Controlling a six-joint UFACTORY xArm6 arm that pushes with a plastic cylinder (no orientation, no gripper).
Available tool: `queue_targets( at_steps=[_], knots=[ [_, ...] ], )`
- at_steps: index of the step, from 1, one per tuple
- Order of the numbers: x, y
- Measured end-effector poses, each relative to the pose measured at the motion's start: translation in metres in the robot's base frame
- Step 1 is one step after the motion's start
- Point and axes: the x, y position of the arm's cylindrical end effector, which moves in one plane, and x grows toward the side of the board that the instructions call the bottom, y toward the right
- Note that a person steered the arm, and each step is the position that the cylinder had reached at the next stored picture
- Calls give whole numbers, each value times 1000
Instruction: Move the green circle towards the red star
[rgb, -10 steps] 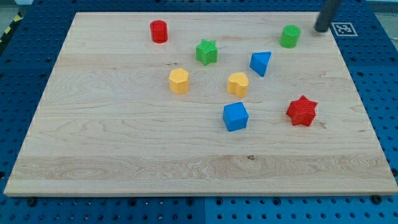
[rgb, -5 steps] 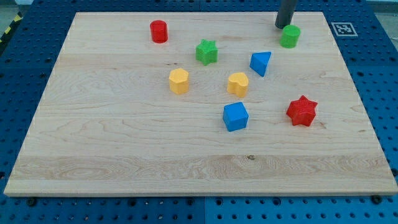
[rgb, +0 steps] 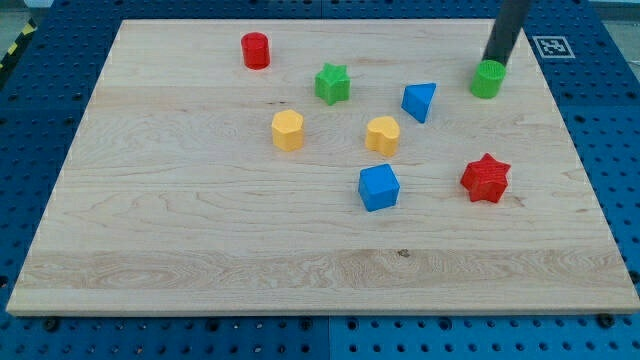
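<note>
Now my tip (rgb: 494, 61) against green circle (rgb: 488, 79), rod leaning toward view's top-right

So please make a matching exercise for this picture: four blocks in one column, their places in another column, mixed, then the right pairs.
Blocks:
1. red cylinder
2. green circle
3. red star
4. blue cube

Places:
A. touching my tip
B. nearest the view's bottom
C. far up on the view's left
D. below the green circle, on the view's right

Pairs: 1-C, 2-A, 3-D, 4-B
</note>
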Motion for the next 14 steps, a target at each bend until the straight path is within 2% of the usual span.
queue_targets(
  at_steps=[4, 7, 9, 14],
  knots=[
    [-4, -6],
    [40, -48],
    [41, -88],
    [56, -65]
  ],
)
